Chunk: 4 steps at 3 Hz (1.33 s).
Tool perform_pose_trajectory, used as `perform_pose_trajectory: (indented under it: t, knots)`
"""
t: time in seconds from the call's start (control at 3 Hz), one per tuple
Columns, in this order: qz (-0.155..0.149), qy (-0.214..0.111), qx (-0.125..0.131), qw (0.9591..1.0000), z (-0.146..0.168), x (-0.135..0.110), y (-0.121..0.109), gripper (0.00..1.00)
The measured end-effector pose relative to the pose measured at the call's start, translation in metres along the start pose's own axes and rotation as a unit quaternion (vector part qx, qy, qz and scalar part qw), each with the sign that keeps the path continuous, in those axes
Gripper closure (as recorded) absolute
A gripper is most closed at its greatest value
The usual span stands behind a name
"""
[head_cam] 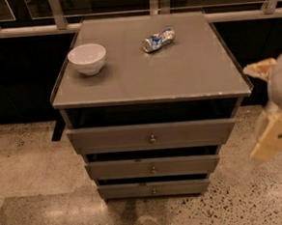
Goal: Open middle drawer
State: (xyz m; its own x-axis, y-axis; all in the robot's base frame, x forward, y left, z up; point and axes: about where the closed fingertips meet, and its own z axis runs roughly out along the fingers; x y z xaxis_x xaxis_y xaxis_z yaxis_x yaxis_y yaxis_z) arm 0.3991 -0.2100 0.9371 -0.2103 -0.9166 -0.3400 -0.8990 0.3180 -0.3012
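The grey cabinet has three drawer fronts stacked under its top. The middle drawer (153, 167) is the medium-sized grey front with a small round metal knob (153, 169). It sits between the wider top drawer (152, 135) and the slimmer bottom drawer (153, 188). All three fronts stand slightly out from the frame, with dark gaps above them. My gripper (271, 110), cream and white, hangs at the right edge of the view, to the right of the cabinet and about level with the top drawer. It touches nothing.
A white bowl (87, 58) and a crushed blue and silver can (158, 39) lie on the cabinet top (148, 80). A railing with dark glass runs behind the cabinet. Speckled floor (33, 160) surrounds it.
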Motion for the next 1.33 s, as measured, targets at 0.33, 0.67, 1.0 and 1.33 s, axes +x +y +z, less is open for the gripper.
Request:
perform_pose_trajectory:
  t: [0.33,0.67,1.0,1.33]
  knots:
    - [0.052,-0.064,-0.017,0.9964,0.053,0.022,0.043,0.00]
    - [0.105,-0.084,-0.006,0.9910,0.065,0.042,0.060,0.00]
    - [0.105,-0.084,-0.006,0.9910,0.065,0.042,0.060,0.00]
    - [0.135,-0.085,0.006,0.9872,0.074,0.056,0.065,0.00]
